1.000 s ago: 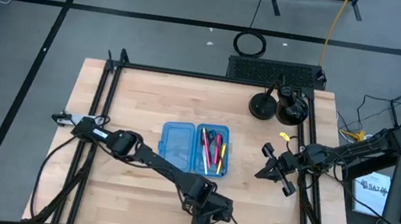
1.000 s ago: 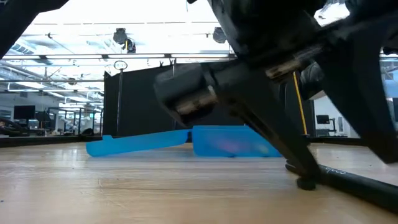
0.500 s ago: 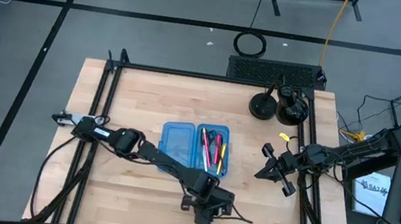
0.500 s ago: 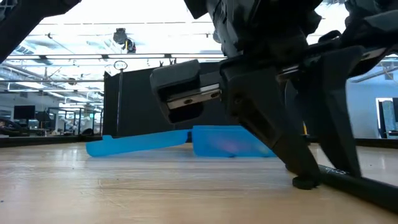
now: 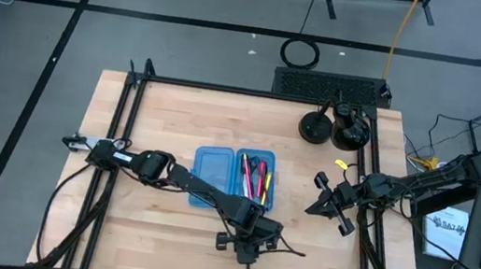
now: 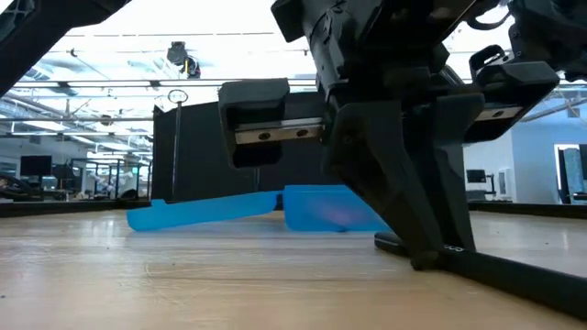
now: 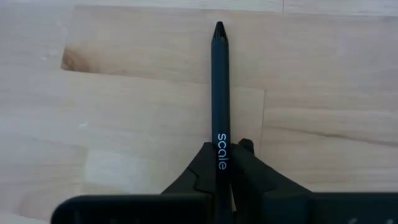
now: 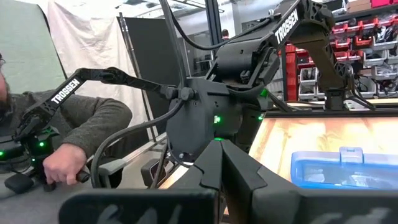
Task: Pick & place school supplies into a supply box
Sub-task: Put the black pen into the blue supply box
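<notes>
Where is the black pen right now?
In the high view, the black pen lies on the table's near edge, just below the supply box, pinched in the left claw.

Right claw (image 8: pixel 219 163) shut, its fingers pressed together. Behind it, another dark arm (image 8: pixel 249 56). Blue box (image 8: pixel 345 168) lay open on the wooden surface (image 8: pixel 323 134). A seated person's hand (image 8: pixel 62 167) gripped a handle.
</notes>
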`<move>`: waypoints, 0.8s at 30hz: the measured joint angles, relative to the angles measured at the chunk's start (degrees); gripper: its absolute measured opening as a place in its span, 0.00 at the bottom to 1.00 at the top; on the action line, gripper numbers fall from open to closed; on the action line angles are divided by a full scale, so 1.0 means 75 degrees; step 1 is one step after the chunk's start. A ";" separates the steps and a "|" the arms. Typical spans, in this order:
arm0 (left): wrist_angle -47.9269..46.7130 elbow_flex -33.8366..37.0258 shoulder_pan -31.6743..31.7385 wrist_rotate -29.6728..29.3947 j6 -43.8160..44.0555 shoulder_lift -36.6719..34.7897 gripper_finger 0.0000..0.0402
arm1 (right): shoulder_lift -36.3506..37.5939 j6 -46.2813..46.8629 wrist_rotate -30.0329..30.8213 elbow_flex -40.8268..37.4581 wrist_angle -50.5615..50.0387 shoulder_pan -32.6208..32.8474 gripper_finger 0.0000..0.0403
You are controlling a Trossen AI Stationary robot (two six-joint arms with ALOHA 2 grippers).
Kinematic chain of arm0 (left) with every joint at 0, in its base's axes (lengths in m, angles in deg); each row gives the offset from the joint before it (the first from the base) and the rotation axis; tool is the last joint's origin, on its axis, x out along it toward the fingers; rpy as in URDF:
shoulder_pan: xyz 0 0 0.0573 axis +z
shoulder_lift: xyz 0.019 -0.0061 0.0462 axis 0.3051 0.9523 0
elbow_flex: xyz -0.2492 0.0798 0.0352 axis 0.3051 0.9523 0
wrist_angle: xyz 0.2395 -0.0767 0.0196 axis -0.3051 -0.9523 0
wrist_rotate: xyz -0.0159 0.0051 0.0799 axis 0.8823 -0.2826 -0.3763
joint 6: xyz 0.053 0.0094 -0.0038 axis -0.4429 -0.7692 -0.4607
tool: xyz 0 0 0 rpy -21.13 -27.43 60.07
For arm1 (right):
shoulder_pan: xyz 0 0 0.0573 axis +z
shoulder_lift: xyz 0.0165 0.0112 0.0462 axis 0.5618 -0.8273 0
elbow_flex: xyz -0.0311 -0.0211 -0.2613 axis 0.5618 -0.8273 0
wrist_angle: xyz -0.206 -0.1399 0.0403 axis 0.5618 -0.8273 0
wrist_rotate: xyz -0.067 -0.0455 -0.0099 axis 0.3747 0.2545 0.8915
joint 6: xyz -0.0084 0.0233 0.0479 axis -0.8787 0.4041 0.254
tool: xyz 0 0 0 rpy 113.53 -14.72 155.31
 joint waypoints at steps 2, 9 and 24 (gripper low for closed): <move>0.0006 0.0019 -0.0032 -0.0019 -0.0105 -0.0002 0.07 | 0.0000 0.0002 0.0000 0.0000 0.0000 0.0000 0.00; 0.0070 0.0051 -0.0201 -0.0307 -0.0313 -0.0413 0.09 | 0.0000 0.0003 -0.0023 0.0000 -0.0006 0.0000 0.00; -0.0300 0.0065 -0.0329 -0.1449 0.0011 -0.1838 0.07 | 0.0003 -0.0001 -0.0052 0.0000 -0.0110 0.0000 0.00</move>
